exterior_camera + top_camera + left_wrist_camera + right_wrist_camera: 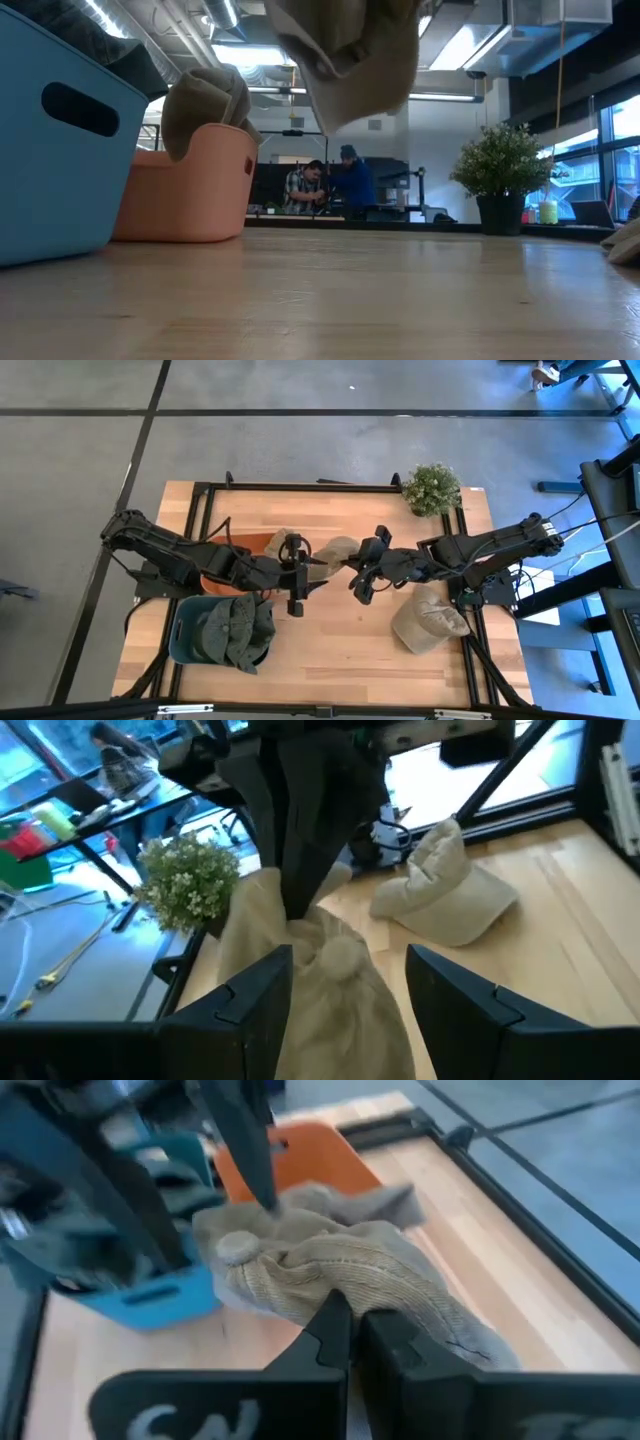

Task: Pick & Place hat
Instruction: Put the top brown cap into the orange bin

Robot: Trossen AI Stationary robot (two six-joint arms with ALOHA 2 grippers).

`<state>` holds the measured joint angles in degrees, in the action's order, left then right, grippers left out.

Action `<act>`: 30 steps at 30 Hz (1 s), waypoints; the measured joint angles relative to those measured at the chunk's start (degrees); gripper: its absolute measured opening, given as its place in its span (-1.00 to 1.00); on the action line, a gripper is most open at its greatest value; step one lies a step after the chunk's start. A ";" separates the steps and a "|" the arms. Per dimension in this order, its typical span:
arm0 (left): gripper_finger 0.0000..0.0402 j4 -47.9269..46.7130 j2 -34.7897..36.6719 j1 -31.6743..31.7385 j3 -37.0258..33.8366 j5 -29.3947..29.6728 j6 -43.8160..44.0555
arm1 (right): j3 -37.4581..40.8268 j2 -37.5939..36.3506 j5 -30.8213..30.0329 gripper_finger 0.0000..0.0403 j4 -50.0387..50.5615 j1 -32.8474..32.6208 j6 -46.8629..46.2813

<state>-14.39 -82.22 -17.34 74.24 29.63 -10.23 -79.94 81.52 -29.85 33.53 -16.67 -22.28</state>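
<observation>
At the left edge of the wooden table (pixel 330 655) stands a blue bin (pixel 190 643) with dark green hats (pixel 232 628) heaped in it, and just behind it an orange bin (pixel 252 544) with a tan hat (pixel 205 100) draped over its rim. The left gripper (pixel 297 575) reaches in over these bins toward the table's middle, its fingers (pixel 245 1005) partly open, standing either side of the beige hat (pixel 335 552) that hangs between the two arms; from the left wrist view the hat's crown with its top button sits right in the gap, though whether the fingers touch the cloth is hard to tell. The hat is off the table, dangling in the air above its middle, as the low view shows from beneath. The right gripper (pixel 357 574) comes in from the other side with its fingers (pixel 325 1342) clenched together on the hat's fabric, pinching a fold of the stitched cloth. Farther right another beige hat (pixel 428 618) lies on the table near the right arm's base, and a small potted plant (pixel 432 490) stands at the far right corner. White lettering on the right gripper's housing is cut off and unreadable; no other writing shows. People (pixel 327 186) stand in the room behind.
</observation>
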 joint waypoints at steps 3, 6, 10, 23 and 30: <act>-0.05 -0.08 -0.75 0.24 -0.01 3.86 0.04 | 0.00 -0.02 -0.02 -0.95 -2.77 0.00 0.67; -0.05 0.05 -0.85 0.22 -0.01 7.60 0.19 | 0.00 0.00 -0.07 -0.95 -3.40 0.00 1.59; -0.06 0.72 -0.87 0.18 -0.01 9.78 0.10 | 0.00 0.00 -0.04 -0.95 -3.33 0.00 1.59; -0.74 2.66 -0.87 0.24 -0.01 5.11 0.04 | 0.00 0.00 0.03 -0.95 -3.84 -0.02 1.80; -0.91 2.74 -0.05 0.04 -0.05 5.35 0.04 | 0.00 -0.02 0.83 -0.57 -4.48 -0.02 4.97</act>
<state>-11.65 -82.27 -17.30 74.19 34.98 -10.20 -79.94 81.49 -29.01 29.05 -16.69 -17.31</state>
